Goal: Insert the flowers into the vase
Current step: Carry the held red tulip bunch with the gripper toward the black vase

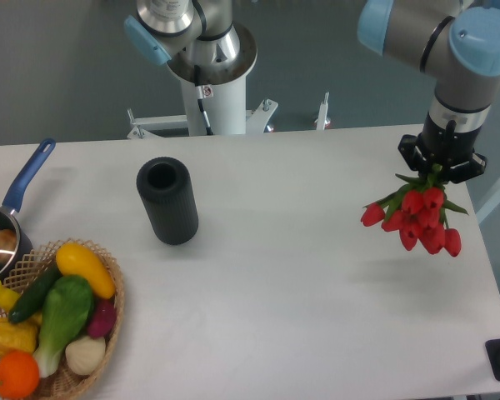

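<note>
Gripper (pixel 439 169): right of frame, clenched on the flowers (fingers mostly hidden by leaves).
Flowers (pixel 418 218): red buds hanging below the claw, above the table (pixel 317 275), right side.
Vase (pixel 167 200): black, upright, left of centre, well apart from the bunch.
Basket (pixel 58 333): lower left, holding vegetables.
Saucepan (pixel 8 221): left edge, blue handle.

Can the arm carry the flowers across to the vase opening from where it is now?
Probably yes. The gripper holds the flowers above the table, and bare tabletop lies between them and the upright vase; its opening faces up, uncovered.
</note>
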Robot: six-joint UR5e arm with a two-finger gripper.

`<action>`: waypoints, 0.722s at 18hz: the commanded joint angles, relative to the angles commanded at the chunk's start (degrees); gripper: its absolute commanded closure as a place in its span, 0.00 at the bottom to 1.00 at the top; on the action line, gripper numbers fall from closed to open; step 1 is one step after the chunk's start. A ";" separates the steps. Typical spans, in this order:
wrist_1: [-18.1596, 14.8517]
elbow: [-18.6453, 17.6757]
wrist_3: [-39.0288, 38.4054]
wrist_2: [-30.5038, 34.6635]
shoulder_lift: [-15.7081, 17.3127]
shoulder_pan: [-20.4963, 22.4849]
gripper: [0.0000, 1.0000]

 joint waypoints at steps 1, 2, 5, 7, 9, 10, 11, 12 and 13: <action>0.00 -0.09 0.00 0.00 0.00 0.00 1.00; 0.00 -0.26 0.00 -0.09 0.00 0.00 1.00; 0.17 -0.18 -0.09 -3.15 0.09 0.52 1.00; 0.09 -0.26 -0.70 -6.40 0.96 1.23 1.00; 0.09 -1.14 -1.93 -13.67 3.50 1.67 1.00; 0.09 -1.75 -3.15 -19.28 4.73 2.54 1.00; 0.26 -2.45 -4.73 -25.25 5.62 2.98 1.00; 0.44 -2.98 -6.31 -30.27 6.76 3.08 1.00; 0.53 -3.16 -7.37 -34.32 7.46 3.25 1.00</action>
